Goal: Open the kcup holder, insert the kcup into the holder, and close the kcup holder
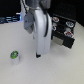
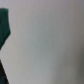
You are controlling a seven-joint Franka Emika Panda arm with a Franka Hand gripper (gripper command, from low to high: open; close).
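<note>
The kcup (image 1: 15, 56), a small white pod with a green top, stands on the pale table toward the exterior view's left front. The kcup holder (image 1: 65, 37) is a black box at the exterior view's right, and its drawer looks open. My gripper (image 1: 37, 54) points down at the table between them, nearer the kcup and apart from it. Its fingers are too small and dark to tell open from shut. The wrist view is blurred: bare grey table and a dark teal shape (image 2: 5, 27) at the edge. Neither the kcup nor the holder shows there.
Several pods with reddish and dark lids (image 1: 62, 22) sit in the holder's drawer. Dark and blue items (image 1: 10, 20) lie at the back on the exterior view's left. The white arm (image 1: 39, 25) rises over the table's middle.
</note>
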